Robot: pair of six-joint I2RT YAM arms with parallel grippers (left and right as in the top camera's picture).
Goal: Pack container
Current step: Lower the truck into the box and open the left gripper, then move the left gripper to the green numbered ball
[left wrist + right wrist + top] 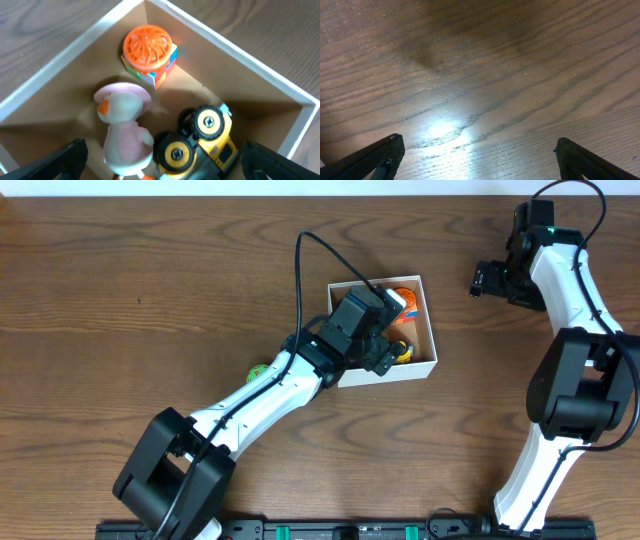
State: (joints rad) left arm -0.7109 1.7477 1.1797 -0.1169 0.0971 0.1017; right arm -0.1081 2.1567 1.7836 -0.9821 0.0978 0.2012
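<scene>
Overhead: the container sits right of middle, nearer the far edge of the surface. Left wrist: left pincer open over the duck inside. Right wrist: right pincer open too, nothing held. Looks like light, crushable cardboard, so pinch one wall gently.

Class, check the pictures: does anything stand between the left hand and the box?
Nothing visible does. The open left hand hangs right over the box. Below it lie only things already inside: a duck, a yellow truck and an orange toy.
</scene>
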